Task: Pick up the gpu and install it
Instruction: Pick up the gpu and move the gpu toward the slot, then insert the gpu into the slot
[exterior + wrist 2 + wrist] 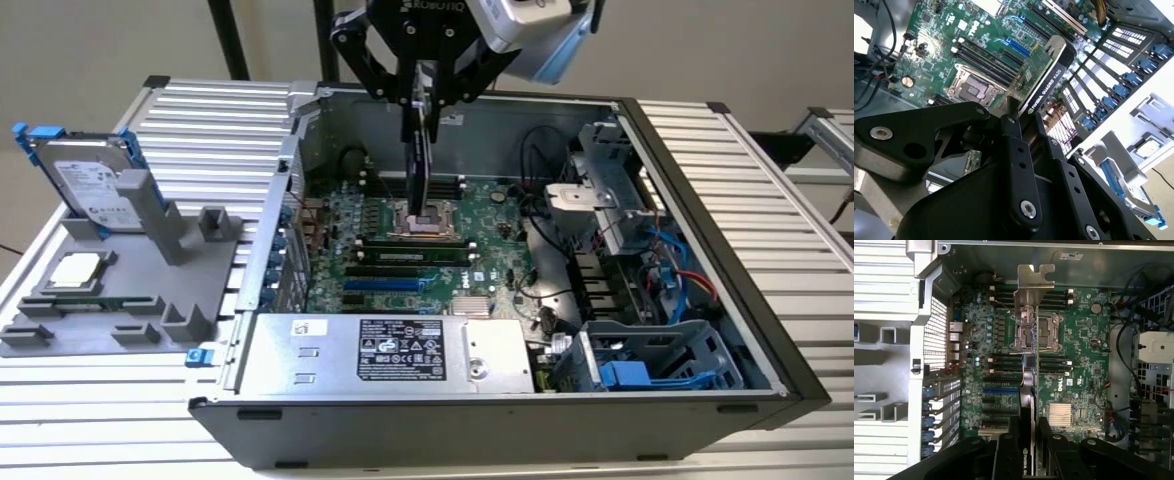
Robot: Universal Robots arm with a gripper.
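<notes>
My gripper [424, 88] is shut on the gpu [422, 165], a thin card that hangs edge-down over the open computer case [694, 250]. Its lower end is just above the CPU socket area of the large green motherboard [501, 240]. In the second wrist view the gpu [1043, 75] shows a green board face and a black cooler, clamped by the black fingers [1013, 137]. In the first wrist view the gpu [1029, 390] is seen edge-on, with its silver bracket [1034, 285] at the far end and the gripper [1026, 452] closed around the near end.
A grey fixture [134, 310] on the exterior view's left holds a silver hard drive with blue rails [87, 185] and a CPU chip [74, 272]. Inside the case are the power supply [387, 350], a drive cage [641, 365] and loose cables [567, 270].
</notes>
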